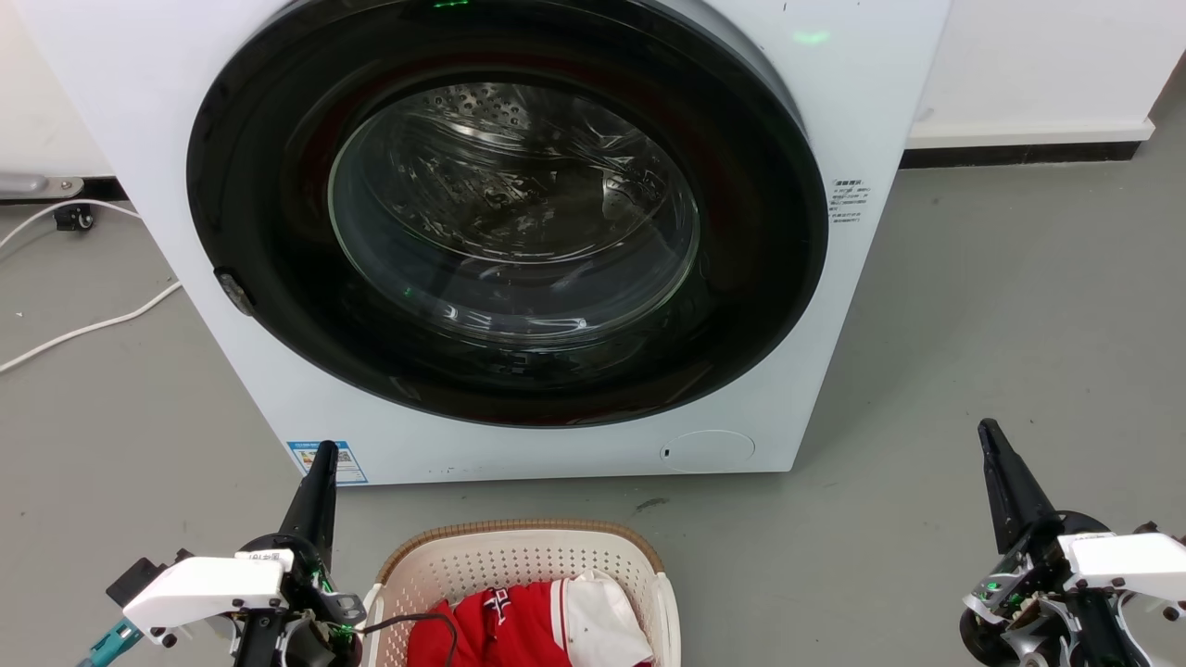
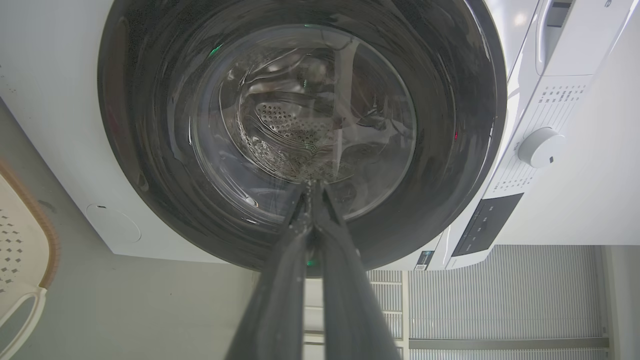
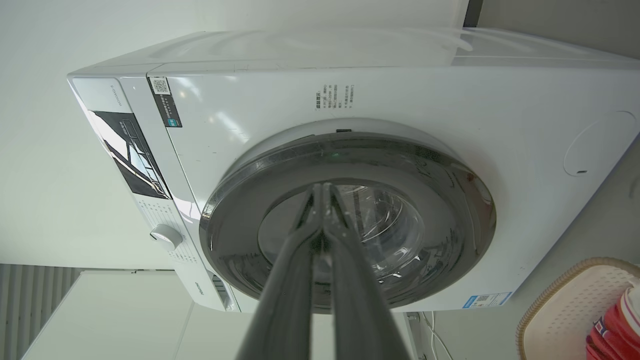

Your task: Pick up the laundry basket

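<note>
Starting on the reach, by the look of it, with nothing yet grasped. Holding the left gripper (image 1: pixel 323 449) just beside the left flank of the laundry basket (image 1: pixel 519 556), fingers pressed together on nothing. Holding the right gripper (image 1: pixel 988 428) well apart on the other side, likewise closed and empty. Pointing both pairs of fingers forward at the washing machine (image 1: pixel 862 111) rather than down at the basket.

Finding the basket resting on the floor (image 1: pixel 973 324) just in front of the machine, between the two arms, near the lower edge of the head view, brown rim toward the machine.

Calling next, most likely, for parting the fingers of each gripper, swinging the right arm in toward the basket, tilting both wrists down and closing on the white side handles (image 1: pixel 669 607), one per side, before lifting evenly. Risking a tipped load if raising one side alone.

Carrying clothes inside the basket: a red garment (image 1: pixel 505 616) with white trim, and a white garment (image 1: pixel 598 621) touching it on the right. Trailing across the basket's left corner, a thin dark cable (image 1: pixel 417 619) from the left arm. Showing through the closed round door (image 1: pixel 505 389) a bare-looking metal drum (image 1: pixel 500 120), though reflecting too much for certainty.
</note>
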{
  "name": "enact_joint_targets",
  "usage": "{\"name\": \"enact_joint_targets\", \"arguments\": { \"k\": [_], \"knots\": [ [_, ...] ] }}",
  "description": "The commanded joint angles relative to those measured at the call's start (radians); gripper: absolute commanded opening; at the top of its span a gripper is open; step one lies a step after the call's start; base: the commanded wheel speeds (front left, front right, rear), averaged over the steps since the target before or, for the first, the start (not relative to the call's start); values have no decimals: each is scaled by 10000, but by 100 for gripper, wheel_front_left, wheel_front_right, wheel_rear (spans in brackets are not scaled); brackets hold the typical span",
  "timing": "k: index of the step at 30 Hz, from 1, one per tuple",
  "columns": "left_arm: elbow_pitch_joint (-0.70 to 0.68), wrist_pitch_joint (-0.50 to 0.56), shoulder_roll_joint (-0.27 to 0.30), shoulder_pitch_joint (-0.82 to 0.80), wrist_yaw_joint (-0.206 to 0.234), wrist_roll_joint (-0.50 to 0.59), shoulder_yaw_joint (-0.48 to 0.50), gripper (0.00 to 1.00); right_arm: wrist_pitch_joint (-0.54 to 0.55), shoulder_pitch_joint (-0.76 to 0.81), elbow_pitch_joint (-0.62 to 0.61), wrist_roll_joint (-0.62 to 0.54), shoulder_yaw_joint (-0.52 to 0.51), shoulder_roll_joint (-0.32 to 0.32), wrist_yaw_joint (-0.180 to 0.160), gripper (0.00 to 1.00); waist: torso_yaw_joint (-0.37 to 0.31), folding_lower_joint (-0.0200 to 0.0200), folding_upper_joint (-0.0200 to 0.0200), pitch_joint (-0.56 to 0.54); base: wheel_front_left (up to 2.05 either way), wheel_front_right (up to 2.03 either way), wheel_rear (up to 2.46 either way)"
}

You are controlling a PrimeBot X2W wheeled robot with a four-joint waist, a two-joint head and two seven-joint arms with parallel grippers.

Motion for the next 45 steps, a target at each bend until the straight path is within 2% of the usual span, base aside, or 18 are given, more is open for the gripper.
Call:
{"name": "enact_joint_targets", "arguments": {
  "k": [1, 29, 30, 39, 44, 45],
  "knots": [
    [7, 23, 27, -77, -46, -14, 23, 0, 20, -108, 7, -31, -19, 30, -2, 0, 0, 0, -1, 0, 0, 0, 0],
    [6, 22, 27, -77, -46, -12, 22, 0, 36, -111, 9, -59, -39, 45, -2, 0, 0, 0, -1, 0, 0, 0, 0],
    [-4, -6, 0, -1, 0, -2, -2, 100, 9, 0, -2, -8, -23, 15, -2, 100, 0, 0, -1, 0, 0, 0, 0],
    [-24, -340, -29, 252, 11, 244, -108, 100, -316, 258, 118, -439, 13, 48, -2, 100, 2, 0, -1, 9, 0, 0, 0],
    [-186, -538, -26, 258, 9, 1025, -87, 100, -512, 281, -84, -1237, -29, 47, -2, 100, 4, 0, -1, 17, 0, 0, 0],
    [-278, -632, -24, 256, 8, 1507, -82, 100, -608, 301, -198, -1620, -4, 47, -2, 100, 5, 0, -1, 20, 0, 0, 0]
  ]
}}
